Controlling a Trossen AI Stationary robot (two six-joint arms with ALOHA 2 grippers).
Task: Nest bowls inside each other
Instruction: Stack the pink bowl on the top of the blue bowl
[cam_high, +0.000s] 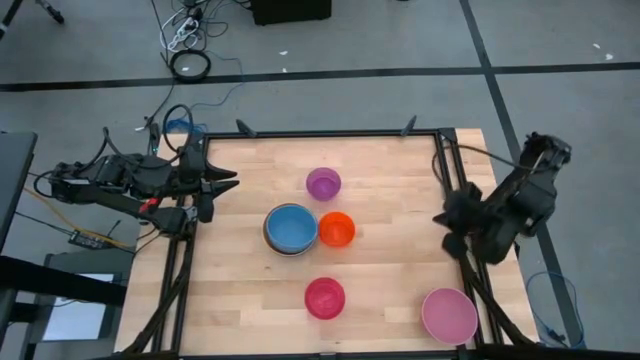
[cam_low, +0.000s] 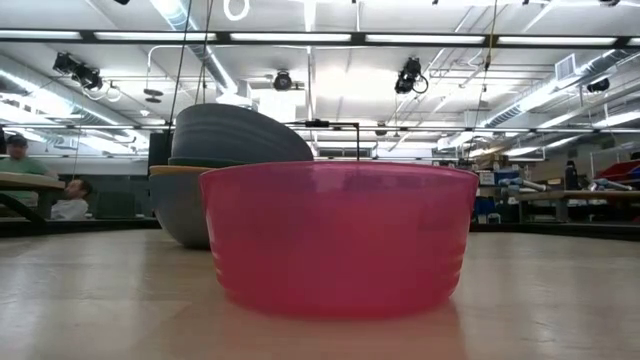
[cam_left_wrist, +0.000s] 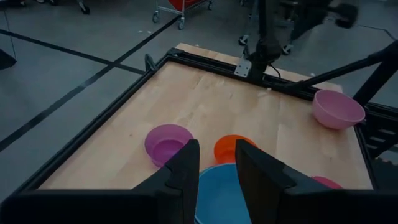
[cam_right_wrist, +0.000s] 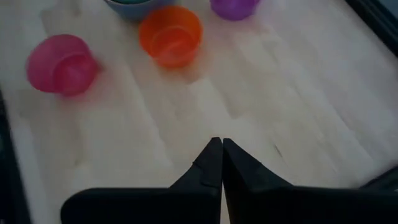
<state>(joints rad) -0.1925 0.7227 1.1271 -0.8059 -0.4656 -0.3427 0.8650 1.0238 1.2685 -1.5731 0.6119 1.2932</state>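
Observation:
Five bowl groups stand on the wooden table (cam_high: 390, 290). A blue bowl (cam_high: 291, 228) sits nested in a larger bowl at the middle, with an orange bowl (cam_high: 336, 229) right beside it. A purple bowl (cam_high: 323, 183) stands farther back, a magenta-red bowl (cam_high: 325, 298) nearer the front, and a pink bowl (cam_high: 449, 315) at the near right corner. My left gripper (cam_left_wrist: 217, 165) hovers open at the table's left edge, pointing toward the blue bowl (cam_left_wrist: 221, 193). My right gripper (cam_right_wrist: 221, 155) is shut and empty above the table's right edge.
A black metal frame (cam_high: 330, 133) rims the table. In the low view the magenta-red bowl (cam_low: 338, 235) fills the front, with the nested stack (cam_low: 235, 165) behind it. People sit in the room beyond. Bare wood lies between the bowls and the right edge.

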